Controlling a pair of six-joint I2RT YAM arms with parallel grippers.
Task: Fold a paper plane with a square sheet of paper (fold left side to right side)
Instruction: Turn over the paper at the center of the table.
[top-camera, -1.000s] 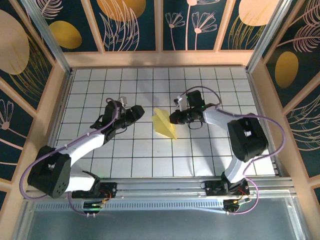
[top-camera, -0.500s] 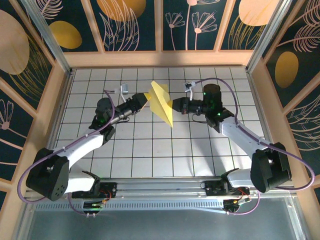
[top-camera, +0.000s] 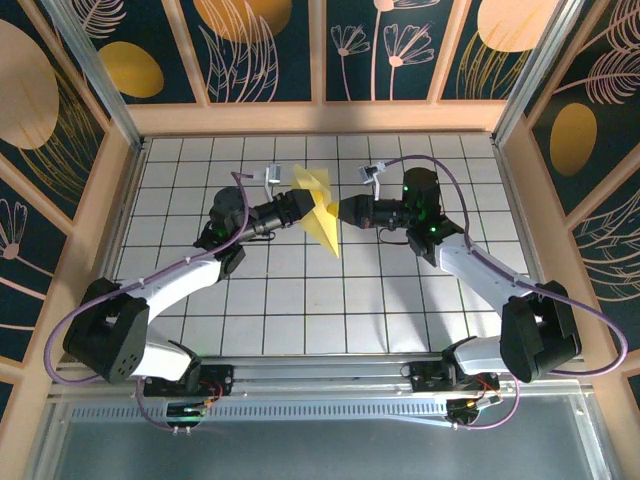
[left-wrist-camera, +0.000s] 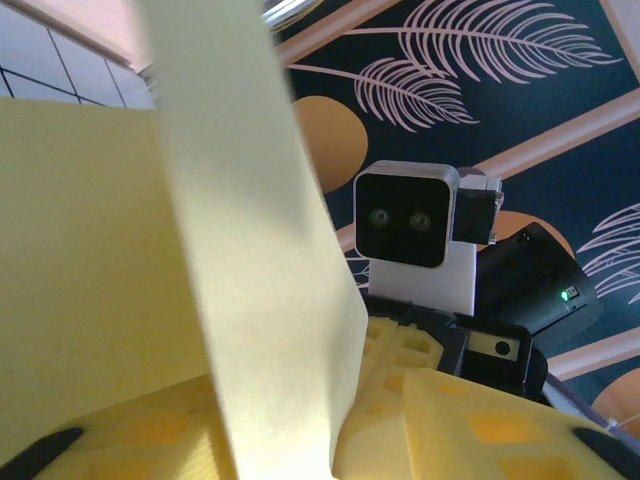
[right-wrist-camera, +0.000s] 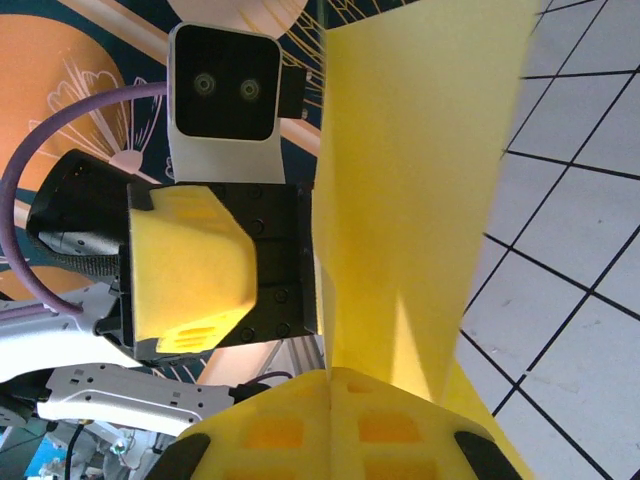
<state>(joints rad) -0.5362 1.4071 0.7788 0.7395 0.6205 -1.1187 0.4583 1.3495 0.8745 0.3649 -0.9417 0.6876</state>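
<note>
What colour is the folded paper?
The folded paper is plain yellow, clearest in the right wrist view.

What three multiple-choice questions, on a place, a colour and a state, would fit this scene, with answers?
1. Where is the folded paper? A) lying flat B) held up between the left gripper and the right gripper C) dropped off to one side
2. What colour is it? A) white B) blue C) yellow
3. How is the right gripper? A) wide open B) shut on the folded paper C) half open, touching nothing
1 B: both tips meet at it above the table. 2 C: yellow in every view. 3 B: its pads pinch the paper.
</note>
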